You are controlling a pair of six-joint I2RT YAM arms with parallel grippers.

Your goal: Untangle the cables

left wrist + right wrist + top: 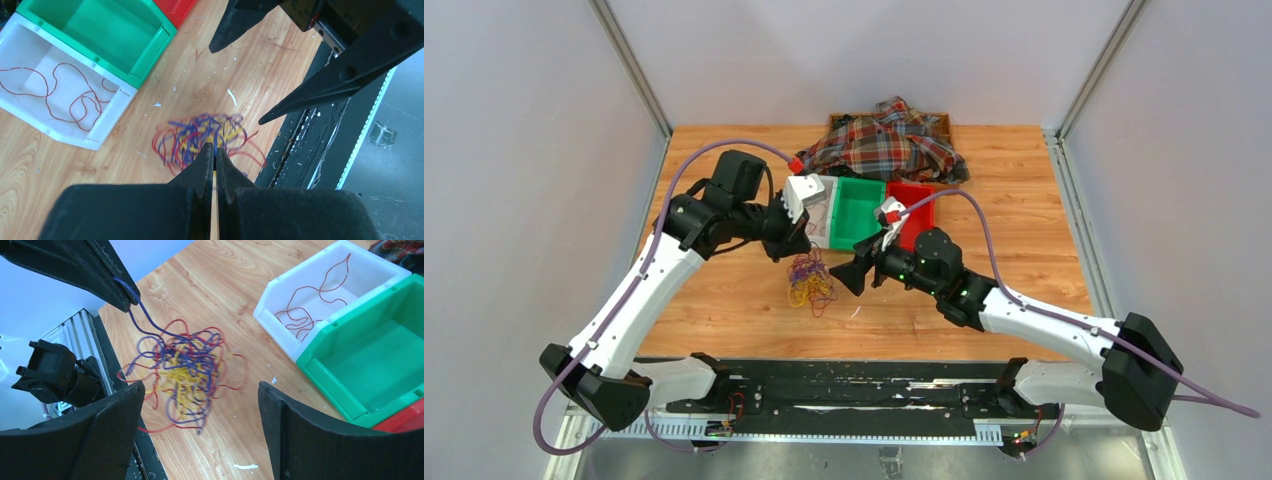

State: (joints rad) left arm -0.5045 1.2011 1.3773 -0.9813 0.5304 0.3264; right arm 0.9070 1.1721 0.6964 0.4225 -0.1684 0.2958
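Cables [187, 365], a red/blue/yellow tangle, hang above table [724, 300] betw. the two grippers, just in front of the bins. One blue strand [139, 315] runs up from the tangle to L gripper [215, 150], fingers clenched on it. White bin [60, 135] holds a loose red cable [300, 315]; green bin [145, 65] touches it, red bin [172, 7] next. R gripper [200, 386] hangs by the tangle, fingers spread wide, gripping nothing.
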